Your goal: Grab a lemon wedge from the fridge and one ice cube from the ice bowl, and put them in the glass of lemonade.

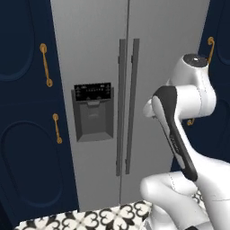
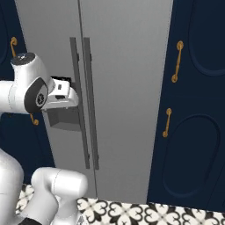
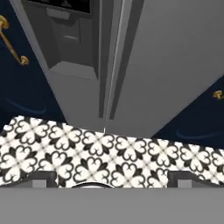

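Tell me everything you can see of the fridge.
The fridge is a tall, light-grey double-door appliance with a smooth, metallic-looking finish. Both doors are shut, meeting at a narrow centre seam flanked by two long dark-grey vertical handles. The left door carries a black dispenser panel above a grey recess. It stands upright between navy cabinets with gold handles, its base on the black-and-white patterned floor. Nothing touches it.
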Tool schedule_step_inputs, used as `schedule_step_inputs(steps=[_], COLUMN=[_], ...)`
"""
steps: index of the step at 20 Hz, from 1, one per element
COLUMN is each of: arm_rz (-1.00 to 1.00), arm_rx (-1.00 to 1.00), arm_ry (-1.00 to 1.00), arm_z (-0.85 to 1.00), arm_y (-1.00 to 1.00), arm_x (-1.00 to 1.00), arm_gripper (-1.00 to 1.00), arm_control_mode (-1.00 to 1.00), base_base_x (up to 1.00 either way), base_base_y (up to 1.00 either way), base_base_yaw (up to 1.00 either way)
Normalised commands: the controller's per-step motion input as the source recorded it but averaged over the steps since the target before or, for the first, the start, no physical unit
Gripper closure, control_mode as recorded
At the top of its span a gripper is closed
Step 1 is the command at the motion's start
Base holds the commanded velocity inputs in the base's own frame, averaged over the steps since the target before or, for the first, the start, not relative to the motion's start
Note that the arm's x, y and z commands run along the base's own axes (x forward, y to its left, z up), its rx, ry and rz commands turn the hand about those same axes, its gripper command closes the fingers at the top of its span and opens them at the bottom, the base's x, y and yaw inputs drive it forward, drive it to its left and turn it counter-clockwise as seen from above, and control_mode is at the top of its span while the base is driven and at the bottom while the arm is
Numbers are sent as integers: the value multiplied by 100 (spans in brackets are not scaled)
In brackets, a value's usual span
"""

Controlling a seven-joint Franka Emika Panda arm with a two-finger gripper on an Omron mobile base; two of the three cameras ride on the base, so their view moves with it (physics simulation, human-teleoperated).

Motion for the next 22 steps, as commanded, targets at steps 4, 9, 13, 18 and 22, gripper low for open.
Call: schedule_step_inputs(steps=[4,9,13,18,22], arm_rz=[0,-7,-16,-18,-13], arm_rx=[-15,6,15,14,10], arm_ry=[-21,-8,0,0,-2], arm_z=[71,12,2,0,0], arm_y=[1,-7,-16,0,0], arm_x=[-3,14,88,100,84], arm_gripper=[-100,-100,-100,-100,-100], arm_control_mode=[-100,-100,-100,-100,-100], base_base_x=[0,0,0,0,0], base_base_y=[0,0,0,0,0], base_base_yaw=[0,0,0,0,0])
